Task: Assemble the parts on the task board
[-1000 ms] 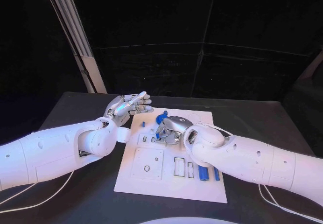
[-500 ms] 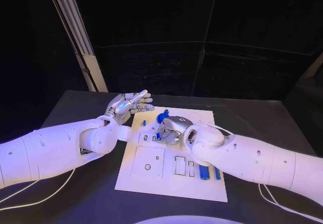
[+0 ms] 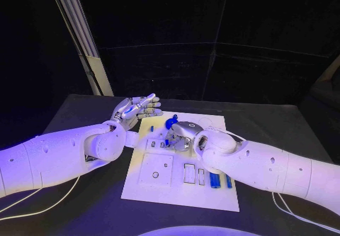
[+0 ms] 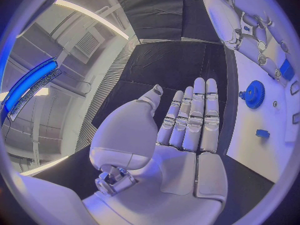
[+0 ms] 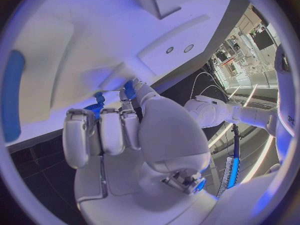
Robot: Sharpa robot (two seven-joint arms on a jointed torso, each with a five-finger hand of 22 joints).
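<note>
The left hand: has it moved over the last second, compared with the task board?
Cannot tell of a real move. The left hand hovers open just beyond the task board's far left corner, as before; the small upward drift matches the camera's shift.

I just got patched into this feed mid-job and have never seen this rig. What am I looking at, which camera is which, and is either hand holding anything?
It is a two-armed robot at a black table. The wide picture looks down from its head; the two round ones come from cameras behind each wrist. In the middle lies the white task board, with small blue parts on it, such as two blue bars near its right edge and a blue gear. The left hand hovers beside the board's far left corner, fingers straight, holding nothing. The right hand is raised over the board with fingers curled around a blue part; I cannot tell how firmly it grips.
</note>
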